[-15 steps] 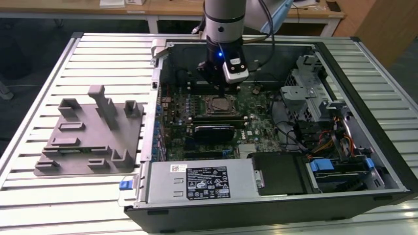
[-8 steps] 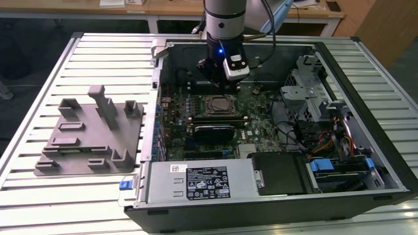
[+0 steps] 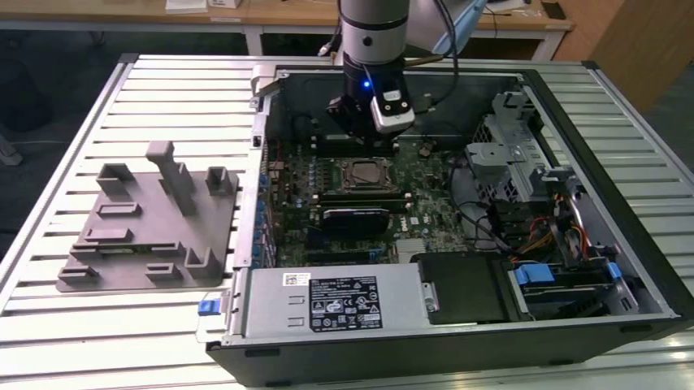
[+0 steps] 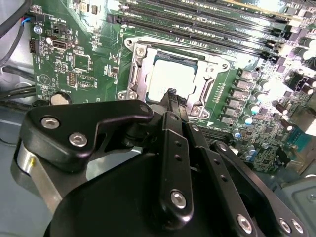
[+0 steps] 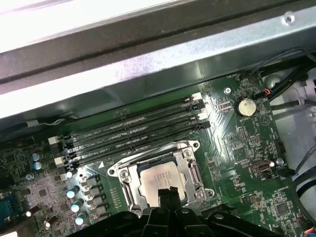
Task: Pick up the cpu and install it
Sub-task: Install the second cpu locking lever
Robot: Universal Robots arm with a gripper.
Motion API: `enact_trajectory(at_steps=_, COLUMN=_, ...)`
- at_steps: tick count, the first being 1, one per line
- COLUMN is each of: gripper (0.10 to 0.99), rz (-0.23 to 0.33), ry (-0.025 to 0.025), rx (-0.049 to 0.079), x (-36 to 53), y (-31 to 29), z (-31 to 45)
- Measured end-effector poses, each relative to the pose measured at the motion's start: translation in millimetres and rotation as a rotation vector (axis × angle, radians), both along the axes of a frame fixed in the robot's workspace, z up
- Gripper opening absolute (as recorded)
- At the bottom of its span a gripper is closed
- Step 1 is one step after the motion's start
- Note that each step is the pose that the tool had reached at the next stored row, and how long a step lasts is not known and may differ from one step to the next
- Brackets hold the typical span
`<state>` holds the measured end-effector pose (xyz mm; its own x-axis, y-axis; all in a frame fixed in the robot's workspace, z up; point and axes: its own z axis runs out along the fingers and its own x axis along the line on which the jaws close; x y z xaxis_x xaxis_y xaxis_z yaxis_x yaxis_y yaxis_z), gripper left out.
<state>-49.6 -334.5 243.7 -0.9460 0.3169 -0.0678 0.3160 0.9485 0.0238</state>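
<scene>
The arm hangs over the open computer case, its pincer poised just above the CPU socket on the green motherboard. In both wrist views the cpu sits inside that metal-framed socket, its silvery top plate facing up and framed by the bracket on all sides. In the second wrist view, the pincer tapers to a narrow black tip right over the near edge of the cpu; the fingers look drawn together with nothing gripped between them, though whether the tip touches the plate I cannot tell. In the first wrist view the same dark tip overlaps the socket's lower rim. Beside the socket run the long black memory slots, and past them the case's steel wall. A round coin battery shines on the board, well apart from the socket. Out on the slatted tabletop, the grey plastic tray with its upright blocks lies outside the case, on the exterior view's left, well apart from the socket. The power supply fills the case's near corner.
</scene>
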Motion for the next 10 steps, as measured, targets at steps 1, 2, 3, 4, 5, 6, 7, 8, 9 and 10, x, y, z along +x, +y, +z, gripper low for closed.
enact_trajectory(at_steps=1, gripper=0.106, rz=0.0, ry=0.0, rx=0.0, x=0.0, y=-0.8, z=0.0)
enact_trajectory(at_steps=2, gripper=0.106, rz=0.0, ry=0.0, rx=0.0, x=0.0, y=-1.8, z=0.0)
enact_trajectory(at_steps=3, gripper=0.106, rz=0.0, ry=0.0, rx=0.0, x=0.0, y=-2.9, z=0.0)
enact_trajectory(at_steps=4, gripper=0.106, rz=0.0, ry=0.0, rx=0.0, x=0.0, y=-4.1, z=0.0)
enact_trajectory(at_steps=5, gripper=0.106, rz=0.0, ry=0.0, rx=0.0, x=0.0, y=-5.4, z=0.0)
enact_trajectory(at_steps=6, gripper=0.106, rz=0.0, ry=0.0, rx=0.0, x=0.0, y=-6.8, z=0.0)
enact_trajectory(at_steps=7, gripper=0.106, rz=0.0, ry=0.0, rx=0.0, x=0.0, y=-8.2, z=0.0)
enact_trajectory(at_steps=8, gripper=0.106, rz=0.0, ry=0.0, rx=0.0, x=0.0, y=-9.6, z=0.0)
enact_trajectory(at_steps=9, gripper=0.106, rz=0.0, ry=0.0, rx=0.0, x=0.0, y=-10.9, z=0.0)
enact_trajectory(at_steps=10, gripper=0.106, rz=0.0, ry=0.0, rx=0.0, x=0.0, y=-12.1, z=0.0)
